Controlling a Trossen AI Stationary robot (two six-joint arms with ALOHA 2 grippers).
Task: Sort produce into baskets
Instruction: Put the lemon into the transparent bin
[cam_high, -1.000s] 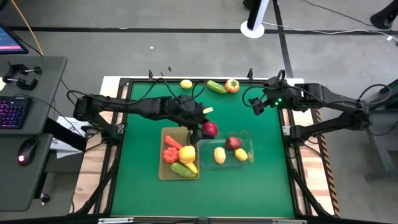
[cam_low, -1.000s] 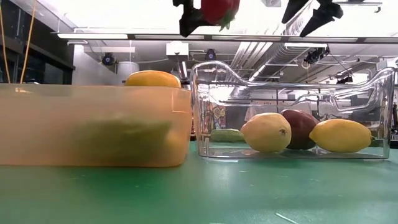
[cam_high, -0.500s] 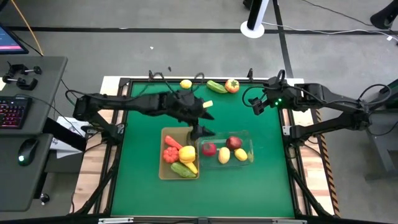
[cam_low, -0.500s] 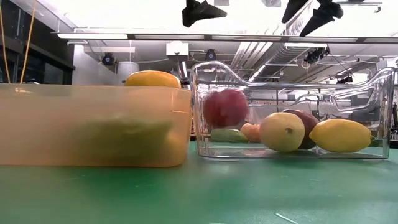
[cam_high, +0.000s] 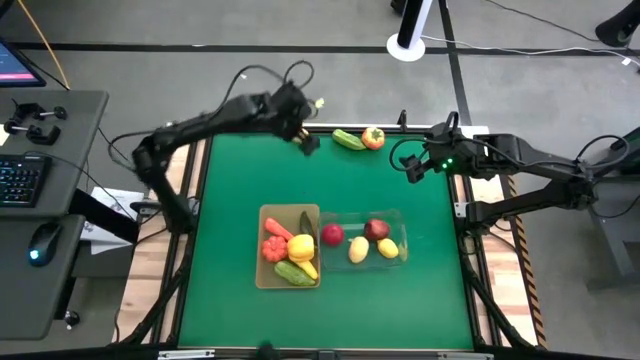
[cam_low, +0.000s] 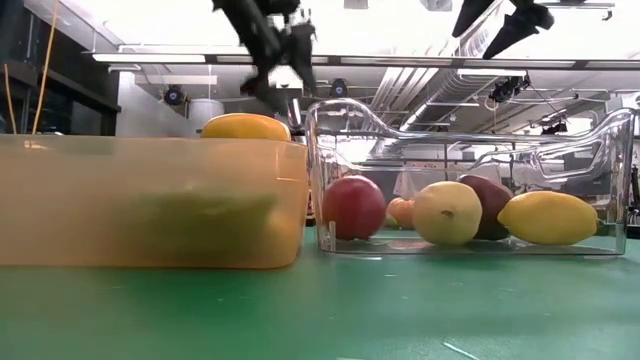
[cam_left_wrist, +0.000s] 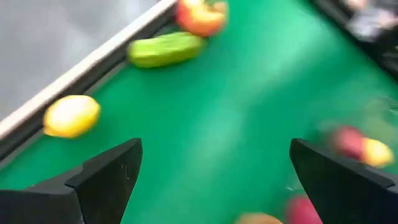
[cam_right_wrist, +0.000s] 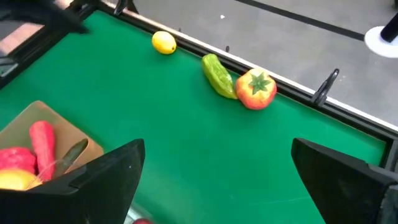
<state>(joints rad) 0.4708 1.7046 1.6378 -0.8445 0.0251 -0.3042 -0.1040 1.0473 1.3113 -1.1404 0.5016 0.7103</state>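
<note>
Produce lies split across a green-topped bench (cam_high: 240, 180) with a dark raised rim, grey floor around it and, in the low view, a ceiling of light strips and pipes beyond. A side desk (cam_high: 60, 200) carries a keyboard and mouse.

At mid-bench the tan basket (cam_high: 266, 279) and the clear basket (cam_high: 398, 217) sit side by side, the tan one's long side against the clear one's short end. The tan one holds a carrot (cam_high: 277, 228), a yellow pepper (cam_high: 300, 247) and a cucumber (cam_high: 292, 272); the clear one holds a red apple (cam_high: 332, 235), a darker apple (cam_high: 376, 229) and two lemons (cam_high: 358, 249).

By the far rim a loose lemon (cam_right_wrist: 164, 42) lies apart from a cucumber (cam_right_wrist: 218, 75) — its long axis slanting along the rim — touching a tomato (cam_right_wrist: 255, 88).

The left arm reaches to the far edge, its pincer (cam_high: 303, 135) spread wide and empty, near the loose lemon. The right pincer (cam_high: 413, 168) hangs near the right rim, likewise released, grasping nothing.
</note>
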